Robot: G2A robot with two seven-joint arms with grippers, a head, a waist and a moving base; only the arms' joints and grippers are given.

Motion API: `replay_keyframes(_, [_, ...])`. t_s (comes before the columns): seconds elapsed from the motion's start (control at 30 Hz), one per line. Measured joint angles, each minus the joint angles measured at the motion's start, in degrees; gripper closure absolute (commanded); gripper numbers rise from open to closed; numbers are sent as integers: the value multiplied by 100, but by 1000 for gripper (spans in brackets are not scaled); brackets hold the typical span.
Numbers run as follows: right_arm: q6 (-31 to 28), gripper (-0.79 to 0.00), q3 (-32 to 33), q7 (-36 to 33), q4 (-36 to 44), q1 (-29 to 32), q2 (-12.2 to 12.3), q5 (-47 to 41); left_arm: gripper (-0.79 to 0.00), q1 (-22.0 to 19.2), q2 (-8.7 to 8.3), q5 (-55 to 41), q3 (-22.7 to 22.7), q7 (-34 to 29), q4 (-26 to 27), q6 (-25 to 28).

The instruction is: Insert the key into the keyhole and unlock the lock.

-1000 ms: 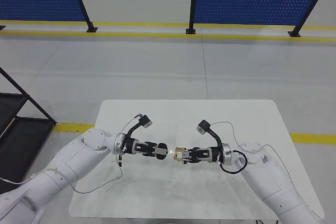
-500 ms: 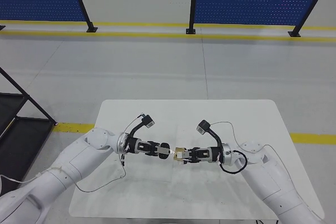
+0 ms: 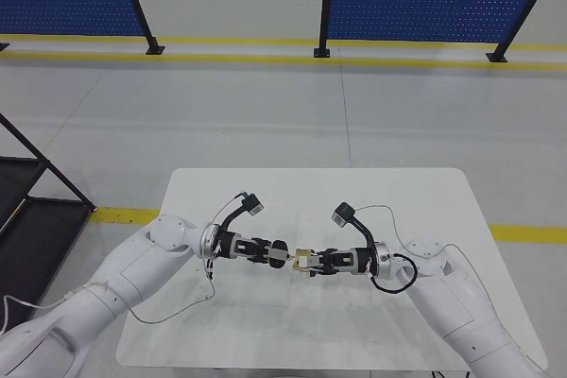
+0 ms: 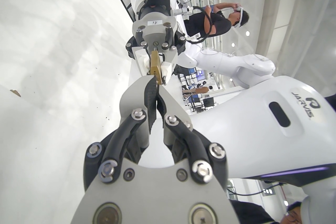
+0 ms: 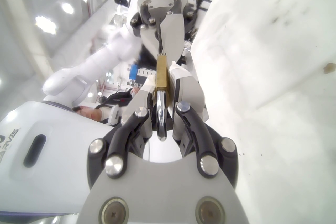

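Observation:
A brass padlock [image 3: 304, 259] hangs above the middle of the white table [image 3: 406, 198], held by its body in my right gripper [image 3: 313, 261]. Seen from the right wrist, the padlock [image 5: 162, 75] sits between taped white pads [image 5: 181, 78], its steel shackle [image 5: 161, 117] pointing back toward the wrist. My left gripper [image 3: 284, 256] faces it from the other side, shut [image 4: 157, 86] on the key, which is almost hidden between the black pads. The left fingertips meet the padlock's [image 4: 155, 66] keyhole end. I cannot tell how deep the key sits.
Both arms hover over the table's centre, wrists nearly in one line. A black metal rack [image 3: 19, 217] stands on the floor left of the table. Blue barriers [image 3: 406, 19] line the far side of the floor.
My left gripper has edged right toward the padlock, closing the small gap between them. The right arm and padlock have stayed in place.

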State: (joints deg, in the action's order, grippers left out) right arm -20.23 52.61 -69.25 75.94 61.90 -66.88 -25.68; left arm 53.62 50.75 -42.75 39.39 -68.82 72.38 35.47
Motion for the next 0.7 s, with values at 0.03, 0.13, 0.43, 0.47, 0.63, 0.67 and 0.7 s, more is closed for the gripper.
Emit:
replay_keyframes(0.03, [0,0,0,0,0,0,0,0,0,5,8,-8,6,-11,-3,-11])
replay_keyframes(0.13, [0,0,0,0,0,0,0,0,0,21,38,-54,19,-62,-15,-62])
replay_keyframes(0.43, [0,0,0,0,0,0,0,0,0,12,138,-43,69,-168,-133,-168])
replay_keyframes(0.47, [0,0,0,0,0,0,0,0,0,12,148,-9,82,-156,-124,-156])
replay_keyframes(0.63, [0,0,0,0,0,0,0,0,0,43,170,193,144,-44,-76,-43])
replay_keyframes(0.67, [0,0,0,0,0,0,0,0,0,54,172,243,159,-18,-53,-17])
replay_keyframes(0.7, [0,0,0,0,0,0,0,0,0,62,173,287,169,0,-30,1])
